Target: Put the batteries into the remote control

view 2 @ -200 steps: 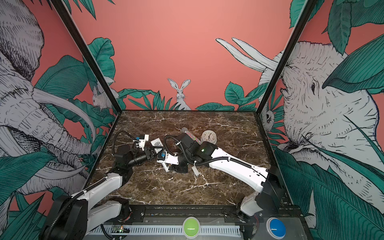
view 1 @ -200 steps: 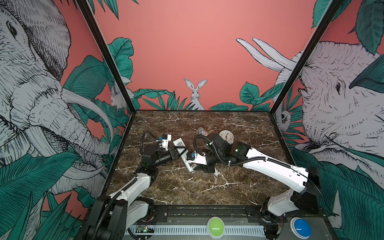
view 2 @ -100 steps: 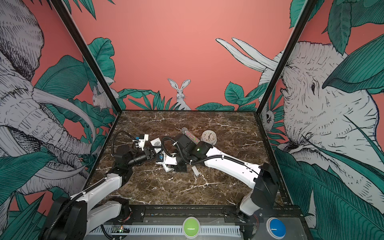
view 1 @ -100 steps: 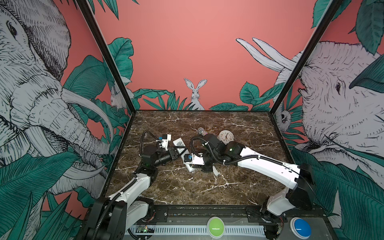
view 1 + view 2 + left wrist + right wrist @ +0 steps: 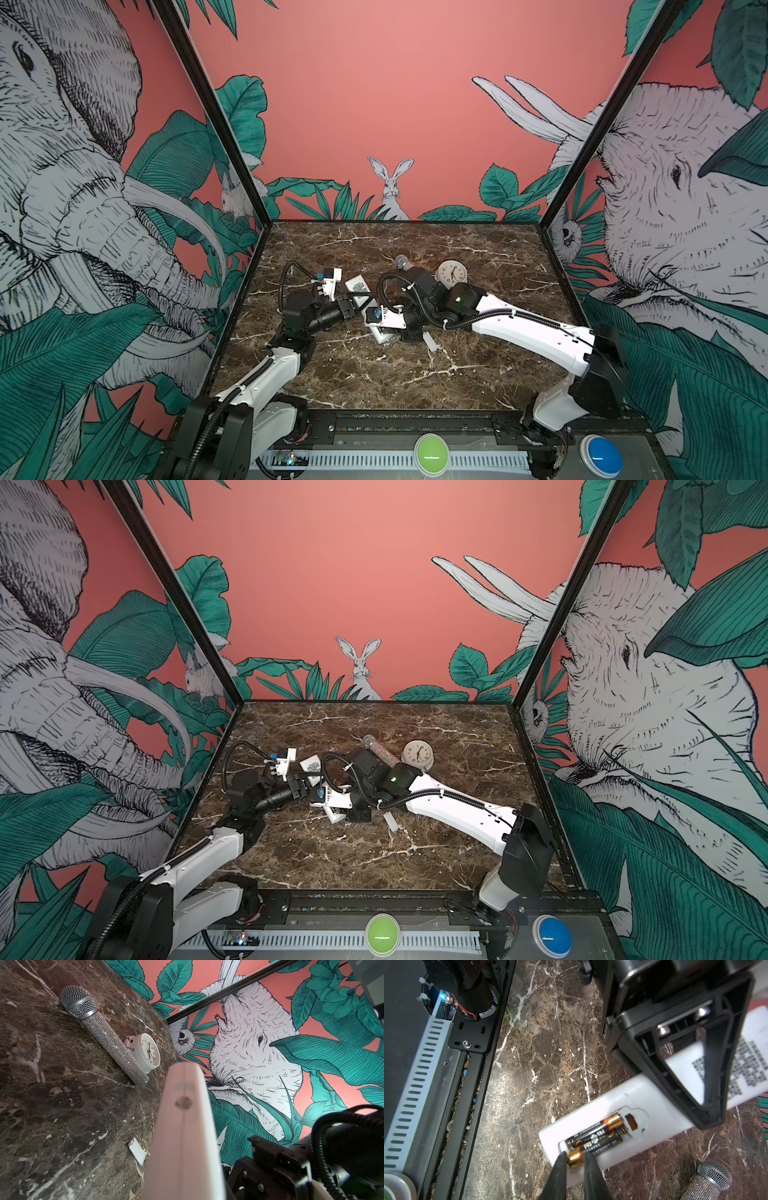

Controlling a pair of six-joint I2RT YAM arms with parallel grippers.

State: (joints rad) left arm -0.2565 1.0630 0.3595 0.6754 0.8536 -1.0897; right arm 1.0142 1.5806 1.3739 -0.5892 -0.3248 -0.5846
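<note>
The battery [image 5: 601, 1142] pinched by the right gripper [image 5: 575, 1160] could be sprung from the remote [image 5: 654, 1105], clamped in the left gripper [image 5: 354, 306], if pressed askew.

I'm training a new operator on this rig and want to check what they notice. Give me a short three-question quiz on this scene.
1. True or false: the battery bay of the remote is closed.
2. The right gripper pinches: A the clock, B a battery by its gold end, C the microphone.
3. Fill in: ____ batteries show in the bay.
Key: 1 false; 2 B; 3 two.
</note>
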